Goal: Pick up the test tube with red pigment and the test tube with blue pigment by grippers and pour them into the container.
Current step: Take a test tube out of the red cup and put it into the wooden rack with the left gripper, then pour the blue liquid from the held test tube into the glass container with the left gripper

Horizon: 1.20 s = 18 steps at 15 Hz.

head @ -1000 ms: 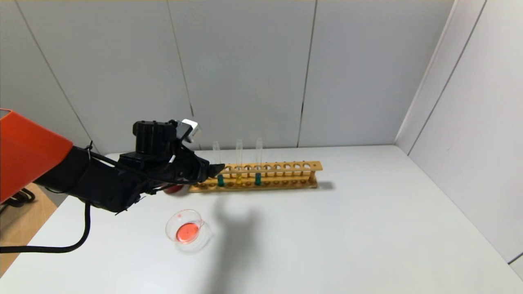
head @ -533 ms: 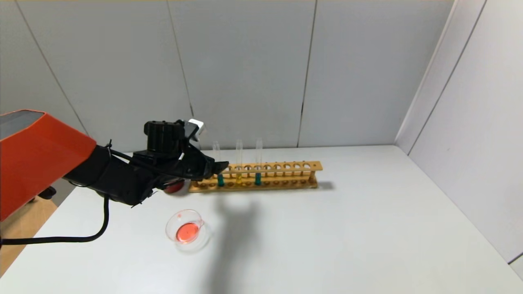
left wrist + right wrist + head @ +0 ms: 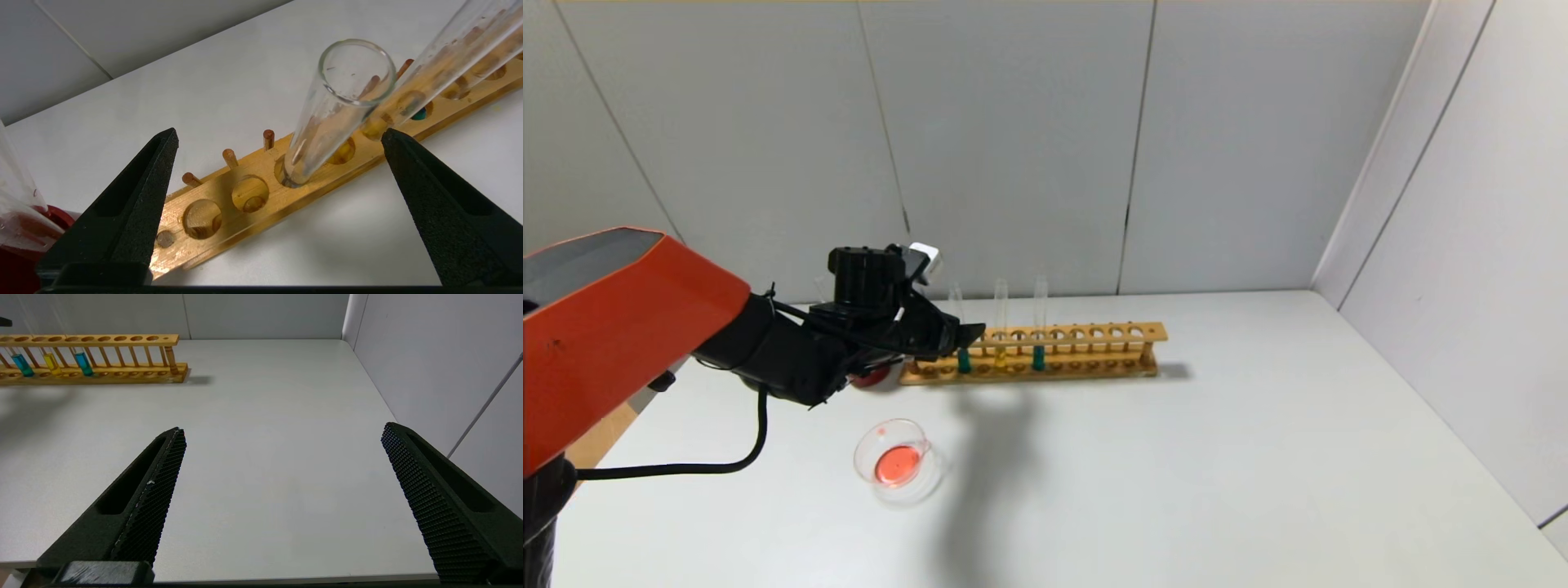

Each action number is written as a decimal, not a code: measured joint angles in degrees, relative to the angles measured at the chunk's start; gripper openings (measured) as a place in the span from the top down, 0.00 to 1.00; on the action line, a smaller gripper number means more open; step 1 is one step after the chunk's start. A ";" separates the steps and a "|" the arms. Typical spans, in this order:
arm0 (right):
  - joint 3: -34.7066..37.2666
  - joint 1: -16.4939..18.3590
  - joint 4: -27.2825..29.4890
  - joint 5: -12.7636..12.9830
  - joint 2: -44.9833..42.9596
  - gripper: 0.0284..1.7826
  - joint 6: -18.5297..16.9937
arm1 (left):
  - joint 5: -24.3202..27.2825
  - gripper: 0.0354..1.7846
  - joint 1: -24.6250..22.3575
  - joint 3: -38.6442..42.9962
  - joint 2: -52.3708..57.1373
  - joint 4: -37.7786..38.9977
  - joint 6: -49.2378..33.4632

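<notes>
Left end effector [image 3: 968, 333], black with two pointed fingers and a small white-grey box on top, hangs over the left end of the long wooden test tube rack [image 3: 1094, 353] at the back of the white worktop [image 3: 1217, 457]. Its fingers are spread wide apart, nothing between them gripped. In the left wrist view the left end effector [image 3: 280, 136] frames the open mouth of a slim clear glass tube [image 3: 339, 106] standing tilted in a rack [image 3: 261, 192] hole; the tube sits between the fingertips but touches neither.

Three tubes stand in the rack: a slim clear glass tube with blue-teal liquid [image 3: 963, 359] leftmost, just beside the fingertips, a tube with yellow liquid [image 3: 1001, 356] in the middle, and another blue-teal tube [image 3: 1038, 357] to the right. From the right wrist view the same trio reads blue [image 3: 21, 364], yellow [image 3: 51, 363], blue [image 3: 83, 363]; which is the darker one, cannot tell for sure.

Small round clear glass dish with low walls and a pouring lip [image 3: 894, 461] sits on the worktop near the front left, well apart from the rack, with a pool of orange-red liquid in it. A dark red opaque cup [image 3: 870, 376] is partly hidden behind the left arm, just beside the rack's left end.

Right end effector [image 3: 282, 435] is high over the worktop's [image 3: 265, 457] near right side, well away from the rack [image 3: 122, 355], fingers wide apart, holding nothing.
</notes>
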State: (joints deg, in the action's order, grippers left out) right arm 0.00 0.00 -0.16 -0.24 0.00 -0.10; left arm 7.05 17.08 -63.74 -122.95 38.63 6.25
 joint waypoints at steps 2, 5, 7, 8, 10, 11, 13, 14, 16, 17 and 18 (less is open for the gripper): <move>0.00 0.00 0.00 0.02 0.00 0.02 0.00 | 0.02 0.03 0.04 -0.28 -0.48 0.10 -0.04; 0.00 0.00 0.00 0.02 0.00 0.02 0.00 | 0.02 0.15 0.04 -0.67 -1.19 0.10 -0.28; 0.00 0.00 0.00 0.02 0.00 0.02 0.00 | 0.04 0.31 0.20 -1.27 -1.80 0.12 -0.78; 0.00 0.00 0.00 0.00 0.00 0.02 0.00 | 0.02 0.41 0.39 -1.58 -2.05 0.15 -0.80; 0.00 0.00 0.00 0.00 0.00 0.02 0.00 | 0.02 0.63 0.59 -1.80 -2.27 0.17 -0.74; 0.00 0.00 0.00 0.00 0.00 0.02 0.00 | 0.02 0.72 0.69 -1.85 -2.32 0.17 -0.63; 0.00 0.00 0.00 0.02 0.00 0.02 0.00 | -0.09 0.84 0.78 -1.83 -2.34 1.33 -0.50; 0.00 0.00 0.00 0.02 0.00 0.02 0.00 | -0.18 0.84 0.83 -1.77 -2.35 1.89 -0.37; 0.00 0.00 0.00 0.02 0.00 0.02 0.00 | -0.51 0.84 0.85 -1.61 -2.43 3.56 -0.30; 0.00 0.00 0.00 0.00 0.00 0.02 0.02 | -0.51 0.84 0.87 -1.49 -2.44 4.41 -0.26; 0.00 0.00 0.00 0.00 0.00 0.02 0.00 | -0.52 0.84 0.87 -1.41 -2.44 5.38 -0.22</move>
State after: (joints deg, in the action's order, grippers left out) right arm 0.00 0.00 -0.16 -0.24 0.00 -0.10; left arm 6.52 17.94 -65.16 -125.39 44.01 6.03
